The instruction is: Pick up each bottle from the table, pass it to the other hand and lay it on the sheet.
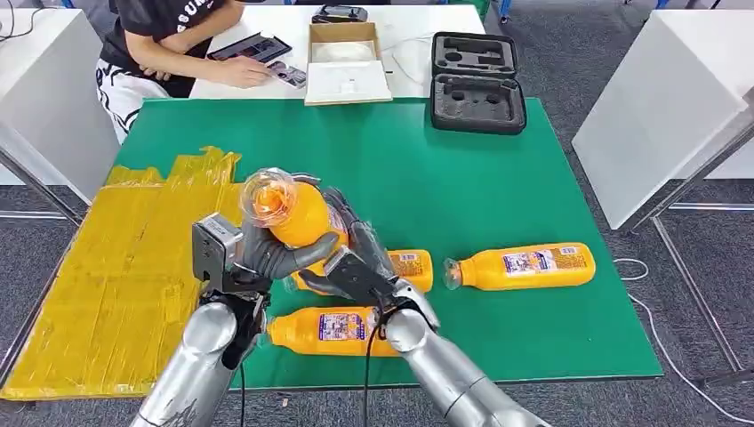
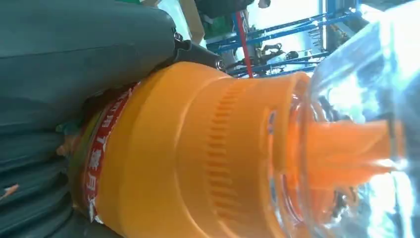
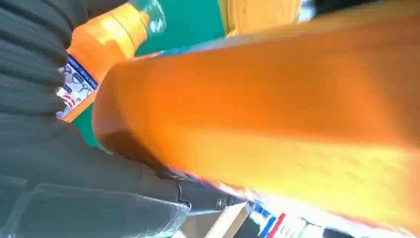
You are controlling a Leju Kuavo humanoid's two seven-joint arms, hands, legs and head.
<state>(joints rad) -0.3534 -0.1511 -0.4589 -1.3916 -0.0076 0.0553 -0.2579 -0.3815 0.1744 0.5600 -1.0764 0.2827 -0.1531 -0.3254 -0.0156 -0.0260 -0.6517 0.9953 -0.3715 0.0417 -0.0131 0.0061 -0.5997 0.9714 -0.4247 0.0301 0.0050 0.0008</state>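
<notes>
An orange bottle (image 1: 298, 216) with a clear cap stands raised above the green table (image 1: 445, 178), cap end toward me. My left hand (image 1: 267, 256) wraps its upper body from the left. My right hand (image 1: 356, 253) lies open against it from the right and behind. The left wrist view shows the bottle (image 2: 198, 158) close against the left hand (image 2: 74, 64). In the right wrist view its side (image 3: 277, 114) lies against the right hand (image 3: 39, 148). Three more orange bottles lie on the table: one at the right (image 1: 525, 265), one by the front edge (image 1: 333, 331) (image 3: 106, 39), one partly hidden behind my hands (image 1: 411, 267). The yellow sheet (image 1: 116, 267) lies to the left.
A black foam case (image 1: 477, 82) sits at the green table's far edge. Beyond it, an open cardboard box (image 1: 345, 60) lies on a white table (image 1: 267, 22) where a person (image 1: 169, 44) sits. Another white table (image 1: 662, 107) stands to the right.
</notes>
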